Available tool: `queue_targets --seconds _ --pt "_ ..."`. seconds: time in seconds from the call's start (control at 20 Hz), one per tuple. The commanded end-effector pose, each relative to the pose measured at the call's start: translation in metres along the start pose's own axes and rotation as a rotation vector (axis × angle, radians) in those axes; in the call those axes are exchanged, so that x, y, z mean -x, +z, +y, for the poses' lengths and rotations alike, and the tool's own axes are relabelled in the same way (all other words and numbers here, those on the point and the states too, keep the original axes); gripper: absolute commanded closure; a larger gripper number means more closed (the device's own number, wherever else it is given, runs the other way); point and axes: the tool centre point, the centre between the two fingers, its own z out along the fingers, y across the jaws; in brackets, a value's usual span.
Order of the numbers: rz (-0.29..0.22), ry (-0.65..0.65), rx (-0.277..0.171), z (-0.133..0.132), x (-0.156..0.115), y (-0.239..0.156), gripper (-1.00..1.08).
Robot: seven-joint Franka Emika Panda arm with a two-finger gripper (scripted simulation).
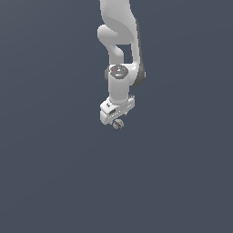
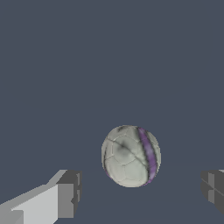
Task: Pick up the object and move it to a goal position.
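Below our spread fingertips (image 2: 70, 194) sat the object (image 2: 131, 156), clear of both pads; we held the gripper (image 1: 117, 119) released and above it, seemingly still to be lowered before closing would catch the ball squarely at its widest.

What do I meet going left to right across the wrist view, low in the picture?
One gripper finger → the ball, grey-beige with a purple stripe, sitting beyond the fingertips and touching neither finger → the other gripper finger at the picture's edge. The gripper is open.
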Motion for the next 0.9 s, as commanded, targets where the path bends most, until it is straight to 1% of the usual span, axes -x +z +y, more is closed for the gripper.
queue_targets --seconds 0.0,0.25,0.65,0.85 --pt "0.000 0.000 0.000 0.000 0.000 0.000 -0.92" --pt "0.000 -0.001 0.000 0.000 0.000 0.011 -0.92" --pt "0.001 -0.005 0.000 -0.001 0.001 0.044 -0.92" --pt "0.001 -0.005 0.000 -0.001 0.001 0.050 -0.92"
